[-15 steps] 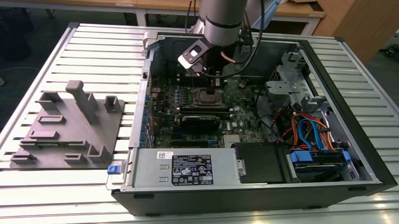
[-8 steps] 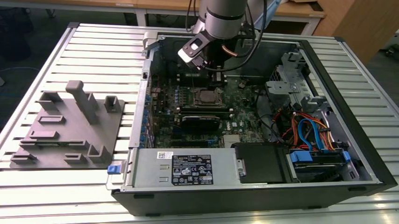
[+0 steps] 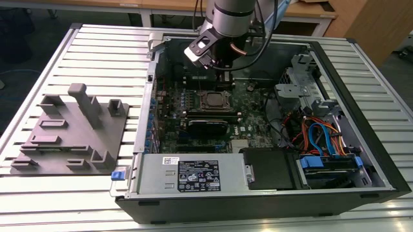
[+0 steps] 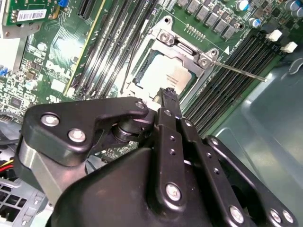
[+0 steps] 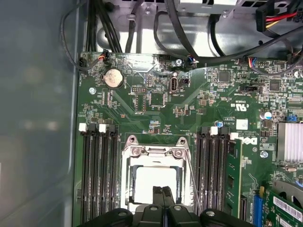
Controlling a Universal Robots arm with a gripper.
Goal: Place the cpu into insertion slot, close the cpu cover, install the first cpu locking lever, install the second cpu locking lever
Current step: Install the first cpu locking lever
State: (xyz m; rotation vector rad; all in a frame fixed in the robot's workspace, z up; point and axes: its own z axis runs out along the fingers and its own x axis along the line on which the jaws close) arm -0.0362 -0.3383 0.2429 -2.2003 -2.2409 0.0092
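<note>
Pincer (image 5: 163, 190) clenched, both fingers pressed flat together, nothing grasped between. Hangs just above the socket (image 4: 185, 47), with the tip over one edge of it in both wrist views, and apart from the metal as far as can be judged.

Inside the socket, already seated: the chip (image 5: 151, 177), flat and level, dull grey top facing up. Lies directly below the pincer tip, a little more toward the middle of the socket. First step judged as done.

Around the chip, on top of the socket: the cover (image 5: 128, 184), seemingly lowered, with the chip visible through its window. Second step judged as done too, though hard to say whether pressed fully down.

Beside the socket: one thin lever (image 4: 239, 71), slanting away toward the memory slots (image 5: 213, 179), free and not hooked down. Locking judged as not yet done. Of a second lever, cannot tell the position.

Around the socket: the green board (image 5: 156, 104). Well apart from the socket, outside the computer case (image 3: 258, 208): a grey plastic holder (image 3: 71, 135) on the slatted table (image 3: 96, 48).
</note>
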